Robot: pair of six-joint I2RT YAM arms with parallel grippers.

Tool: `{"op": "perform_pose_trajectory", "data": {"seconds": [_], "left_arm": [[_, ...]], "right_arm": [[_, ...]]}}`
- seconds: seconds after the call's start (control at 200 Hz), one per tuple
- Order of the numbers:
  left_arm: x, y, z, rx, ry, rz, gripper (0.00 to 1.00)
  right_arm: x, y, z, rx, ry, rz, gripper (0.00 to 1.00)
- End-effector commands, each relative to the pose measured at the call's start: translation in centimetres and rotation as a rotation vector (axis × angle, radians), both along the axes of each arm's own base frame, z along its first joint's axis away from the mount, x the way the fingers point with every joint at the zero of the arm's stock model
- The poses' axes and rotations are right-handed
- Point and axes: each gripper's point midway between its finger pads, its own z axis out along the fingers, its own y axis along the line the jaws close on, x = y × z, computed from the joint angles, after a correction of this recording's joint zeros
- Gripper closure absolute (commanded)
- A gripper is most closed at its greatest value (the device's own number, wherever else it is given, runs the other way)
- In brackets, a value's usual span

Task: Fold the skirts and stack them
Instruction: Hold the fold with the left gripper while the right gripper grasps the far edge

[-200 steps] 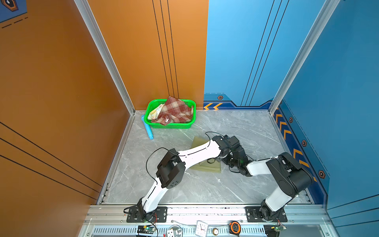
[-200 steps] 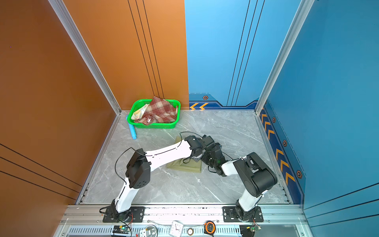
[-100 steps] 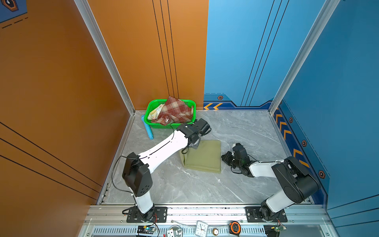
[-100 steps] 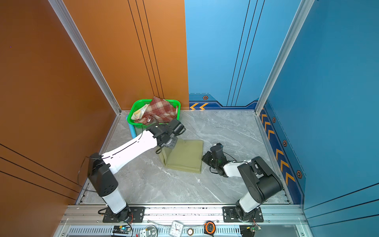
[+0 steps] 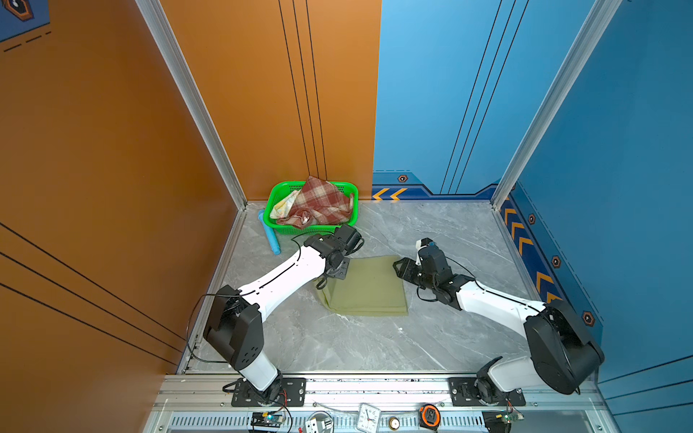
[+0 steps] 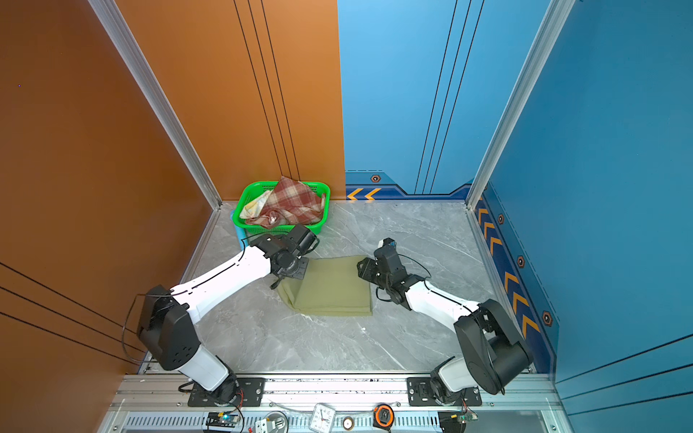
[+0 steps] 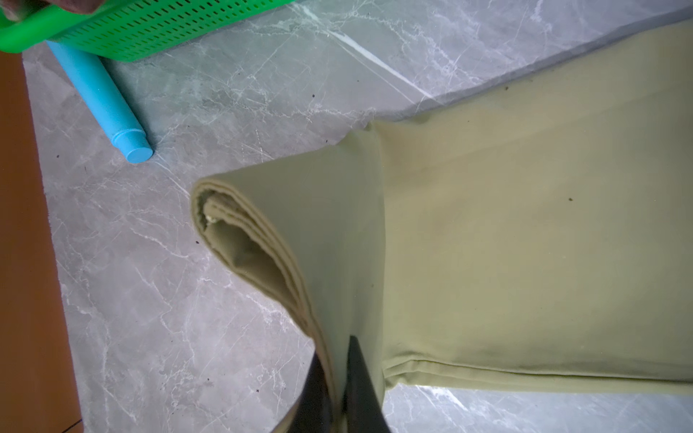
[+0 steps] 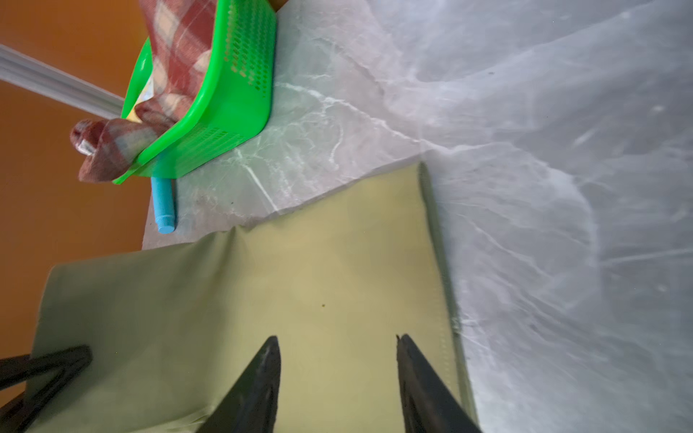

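Beside green basket, folded olive skirt

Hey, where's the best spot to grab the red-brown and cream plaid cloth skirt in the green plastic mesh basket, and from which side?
Pinch the bunched fold of the plaid skirt that spills over the green basket's front rim, by the blue plastic tube. Come down from above on the near side; that lump probably lifts cleanly, standing proud of the rim.
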Motion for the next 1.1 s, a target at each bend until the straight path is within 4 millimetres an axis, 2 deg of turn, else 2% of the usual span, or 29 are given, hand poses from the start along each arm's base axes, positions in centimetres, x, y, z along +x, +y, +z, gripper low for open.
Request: {"op": "perform_pose_trajectory", "data": {"seconds": [0.0,0.15,0.24,0.25,0.27,0.516,0.556,0.581,0.726,0.871,1.091], "left_arm": [[0.0,-0.3,0.6,-0.049,-0.015,0.003,1.0],[-0.1,-0.4,1.2,-0.057,-0.024,-0.011,1.0],[-0.2,-0.4,1.6,-0.066,-0.031,-0.018,1.0],[-0.2,-0.4,1.7,-0.066,-0.032,-0.02,1.0],[-0.2,-0.5,1.8,-0.068,-0.035,-0.022,1.0],[-0.2,-0.6,2.7,-0.09,-0.047,-0.038,1.0],[-0.2,-0.7,2.8,-0.093,-0.05,-0.04,1.0],[-0.2,-0.8,2.8,-0.095,-0.05,-0.041,1.0],[0.1,-1.3,3.4,-0.109,-0.058,-0.055,1.0],[0.4,-2.1,4.0,-0.118,-0.067,-0.072,1.0],[0.6,-3.7,5.0,-0.135,-0.09,-0.099,1.0]], "right_arm": [[1.0,3.9,-0.5,0.054,0.012,0.009,0.56],[3.0,8.5,-1.0,0.148,0.01,0.001,0.64],[4.6,9.7,-1.5,0.189,0.011,-0.038,0.69],[4.0,10.7,-1.4,0.193,0.009,-0.019,0.7],[3.9,11.3,-1.5,0.196,0.007,-0.015,0.7],[5.9,14.5,-3.8,0.297,0.04,-0.061,0.77],[6.1,14.9,-3.9,0.308,0.041,-0.066,0.78],[6.1,15.0,-5.4,0.297,0.06,-0.074,0.79],[6.9,15.5,-7.4,0.327,0.079,-0.11,0.81],[7.5,15.8,-8.0,0.334,0.083,-0.144,0.83],[7.3,14.7,-9.2,0.298,0.127,-0.186,0.85]]}}
